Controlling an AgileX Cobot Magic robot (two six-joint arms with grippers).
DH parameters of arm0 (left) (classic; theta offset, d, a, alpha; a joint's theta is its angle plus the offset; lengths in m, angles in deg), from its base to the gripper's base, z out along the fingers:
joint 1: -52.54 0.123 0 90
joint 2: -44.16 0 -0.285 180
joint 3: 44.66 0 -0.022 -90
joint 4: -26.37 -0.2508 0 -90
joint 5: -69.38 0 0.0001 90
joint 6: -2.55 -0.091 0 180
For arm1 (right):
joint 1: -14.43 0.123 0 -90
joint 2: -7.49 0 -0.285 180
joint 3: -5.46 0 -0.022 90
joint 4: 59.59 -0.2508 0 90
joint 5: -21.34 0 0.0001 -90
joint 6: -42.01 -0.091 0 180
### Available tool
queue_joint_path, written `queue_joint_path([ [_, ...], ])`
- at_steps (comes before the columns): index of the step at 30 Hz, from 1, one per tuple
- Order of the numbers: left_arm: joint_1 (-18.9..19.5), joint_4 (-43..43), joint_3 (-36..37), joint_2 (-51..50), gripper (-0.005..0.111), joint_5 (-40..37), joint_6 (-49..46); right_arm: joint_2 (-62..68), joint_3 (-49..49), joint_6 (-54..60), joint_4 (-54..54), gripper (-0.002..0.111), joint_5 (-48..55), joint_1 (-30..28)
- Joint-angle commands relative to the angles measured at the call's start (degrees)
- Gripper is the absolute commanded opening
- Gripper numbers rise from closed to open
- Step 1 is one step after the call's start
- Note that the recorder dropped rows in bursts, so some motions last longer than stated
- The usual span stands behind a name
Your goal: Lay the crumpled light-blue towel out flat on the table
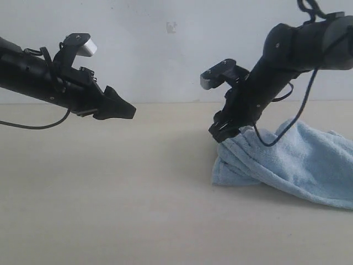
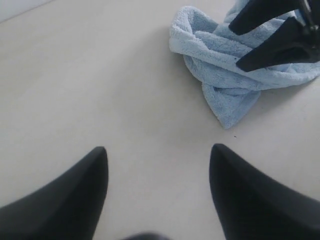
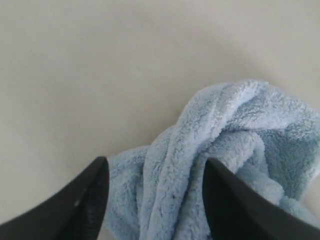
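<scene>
The towel (image 1: pixel 292 160) lies bunched up on the bench (image 1: pixel 110 210), at about 4 o'clock from the middle. The right claw (image 1: pixel 223 132) pokes down onto the towel's 9 o'clock end. Its jaws are apart with a fat fold between them, I think so it can pinch and pull. The left claw (image 1: pixel 124 110) hangs over bare bench at 9 o'clock, jaws apart, holding nothing, maybe waiting its turn. The towel is pale blue, fluffy and twisted into lumpy rolls.

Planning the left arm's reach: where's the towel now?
Exterior view: the towel lies bunched on the table at the right side, its left end under the right pincer; the left pincer hangs apart, left of centre.
</scene>
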Motion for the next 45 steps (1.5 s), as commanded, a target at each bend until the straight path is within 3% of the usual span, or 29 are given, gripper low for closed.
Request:
queue_joint_path([
  [1,-0.28,1.04,0.32,-0.05,0.057,-0.22,-0.55,3.02,2.3,-3.35,5.94,0.054,-0.64,1.0],
  [7,-0.28,1.04,0.32,-0.05,0.057,-0.22,-0.55,5.72,3.05,-9.99,11.44,0.051,-1.81,1.0],
  [10,-0.28,1.04,0.32,-0.05,0.057,-0.22,-0.55,7.09,3.05,-9.99,10.9,0.034,-1.97,1.0],
  [14,-0.28,1.04,0.32,-0.05,0.057,-0.22,-0.55,6.85,3.05,-10.87,8.41,-0.001,-2.49,1.12],
  [23,-0.28,0.65,0.32,-0.05,0.057,0.65,-2.14,-6.27,3.05,4.2,-12.81,0.0,8.09,1.12],
  [29,-0.28,-6.44,0.32,-0.05,0.057,0.55,-3.24,-14.17,3.05,9.12,-15.77,0.0,15.88,1.12],
  [38,-0.28,-6.86,0.32,0.06,0.058,-6.24,-4.64,-16.67,3.05,8.88,-16.13,0.0,17.08,1.12],
  [43,-0.28,-8.0,0.32,0.8,0.073,-9.84,-4.64,-15.56,3.05,8.88,-16.13,0.0,16.54,1.12],
  [45,-2.05,-8.68,0.45,0.68,0.075,-8.84,-4.77,-15.45,3.05,8.88,-16.25,0.0,16.54,1.12],
])
